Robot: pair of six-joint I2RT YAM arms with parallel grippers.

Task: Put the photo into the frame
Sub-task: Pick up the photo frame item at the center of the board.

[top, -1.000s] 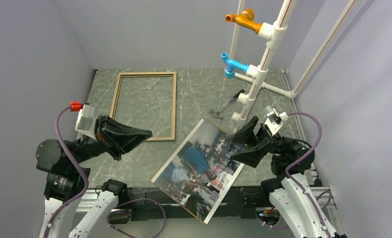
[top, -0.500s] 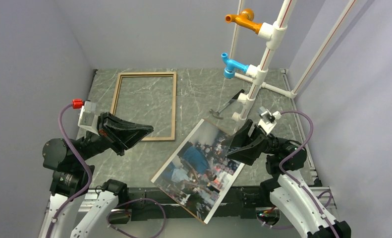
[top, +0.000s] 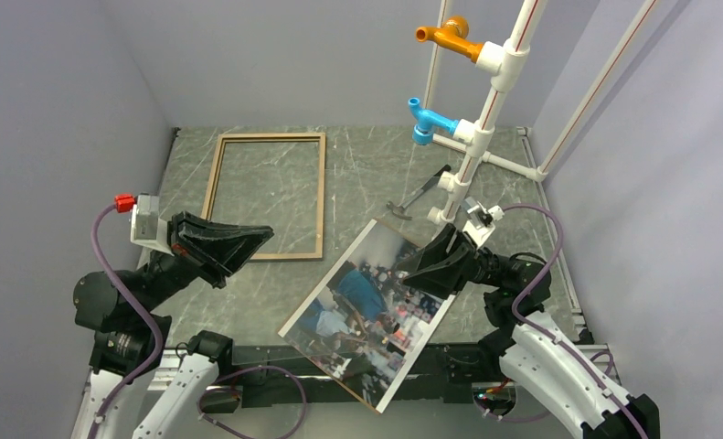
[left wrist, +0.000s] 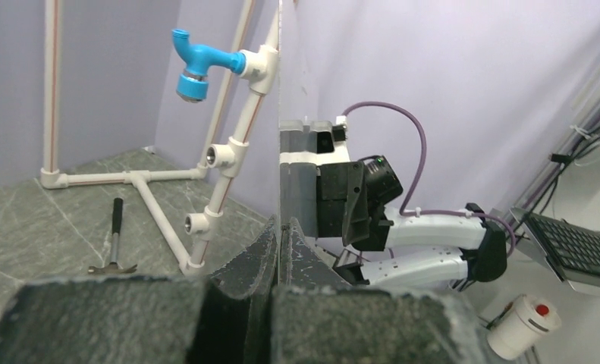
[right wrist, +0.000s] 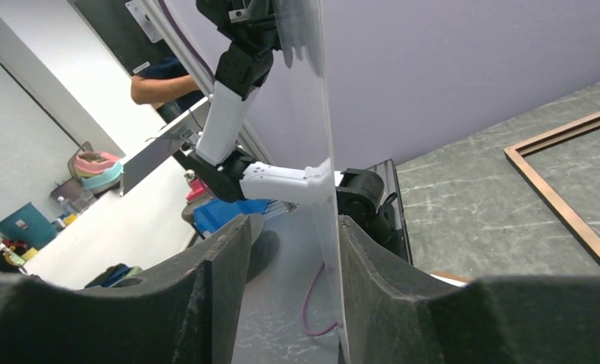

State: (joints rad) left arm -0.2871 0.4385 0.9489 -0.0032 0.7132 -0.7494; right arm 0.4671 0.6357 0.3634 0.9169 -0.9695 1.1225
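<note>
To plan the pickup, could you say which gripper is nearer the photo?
Right. The right gripper is high above the photo; the left gripper hangs by the frame's near rail.

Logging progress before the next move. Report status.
Left gripper shut, by the frame. Right gripper open, straddling a clear sheet's edge, high above the photo. Photo outside the frame, near corner past the table edge. Hammer beyond, off the path.

L arm [top: 120, 343], R arm [top: 558, 375] both showing white shells low down, black motor housings at joints. Purple cable [top: 94, 245] looping along each. L wrist wearing grey cam box [top: 145, 222] w/ red plug [top: 124, 202]; R wrist carrying white cam mount [top: 482, 218]. Fingers [right wrist: 205, 296] looking black, wedge-shaped, grainy.
</note>
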